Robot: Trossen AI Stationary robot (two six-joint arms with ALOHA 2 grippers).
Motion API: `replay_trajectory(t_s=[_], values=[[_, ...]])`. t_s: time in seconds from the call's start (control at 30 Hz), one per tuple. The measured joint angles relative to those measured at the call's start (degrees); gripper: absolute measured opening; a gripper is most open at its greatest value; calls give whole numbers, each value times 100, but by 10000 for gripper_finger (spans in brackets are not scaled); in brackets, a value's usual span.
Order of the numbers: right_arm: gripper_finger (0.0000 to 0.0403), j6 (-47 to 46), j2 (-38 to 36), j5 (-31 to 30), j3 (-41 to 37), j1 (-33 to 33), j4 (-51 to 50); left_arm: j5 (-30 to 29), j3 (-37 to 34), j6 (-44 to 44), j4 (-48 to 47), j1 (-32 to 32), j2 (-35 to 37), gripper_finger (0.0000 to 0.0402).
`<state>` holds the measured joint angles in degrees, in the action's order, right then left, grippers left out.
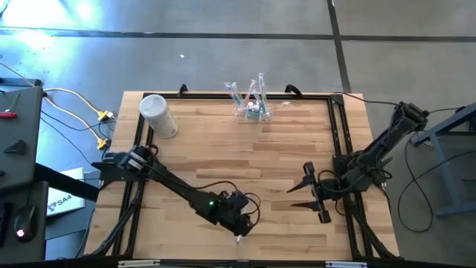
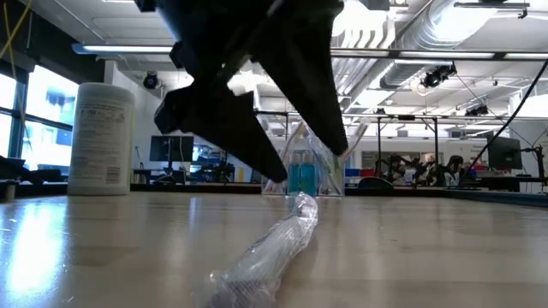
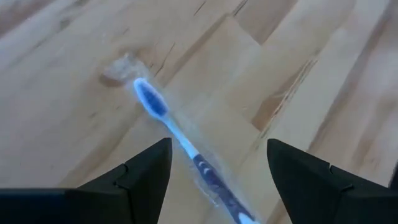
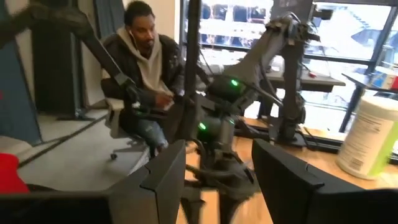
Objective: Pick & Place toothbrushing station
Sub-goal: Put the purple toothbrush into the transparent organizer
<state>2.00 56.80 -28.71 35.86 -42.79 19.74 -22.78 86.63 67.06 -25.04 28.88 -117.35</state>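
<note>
The see-through holder (image 1: 253, 110) stands at the table's far edge, near the middle, with several pastel toothbrushes upright in it; it also shows in the low view (image 2: 312, 175). A blue toothbrush in a clear wrapper (image 3: 180, 140) lies flat on the wood near the front edge (image 2: 274, 248). My left gripper (image 3: 217, 146) is open just above it, one finger on either side of the handle, touching nothing. My right gripper (image 1: 301, 184) is open and empty over the table's right part.
A white cylindrical canister (image 1: 158, 115) stands at the far left corner, also in the low view (image 2: 101, 137). Black rails (image 1: 338, 141) run along the table's edges. Bare wood lies between the holder and the arms. A person sits off the table's near left side.
</note>
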Motion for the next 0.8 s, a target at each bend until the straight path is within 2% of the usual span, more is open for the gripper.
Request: replay_trajectory(t_s=[0.4, 0.5, 0.63, 0.8], values=[[178, -21, 381, 9, 0, -275, 397, 269, 26, 506, -100, -14, -573, 260], [178, -24, 442, 9, 0, -273, 453, 334, 38, 533, -414, -40, -592, 251], [178, -24, 576, 11, 0, -273, 535, 434, 42, 548, -749, -87, -679, 201], [178, -50, 760, 11, 0, -273, 592, 479, 19, 27, -920, -164, -690, 78]])
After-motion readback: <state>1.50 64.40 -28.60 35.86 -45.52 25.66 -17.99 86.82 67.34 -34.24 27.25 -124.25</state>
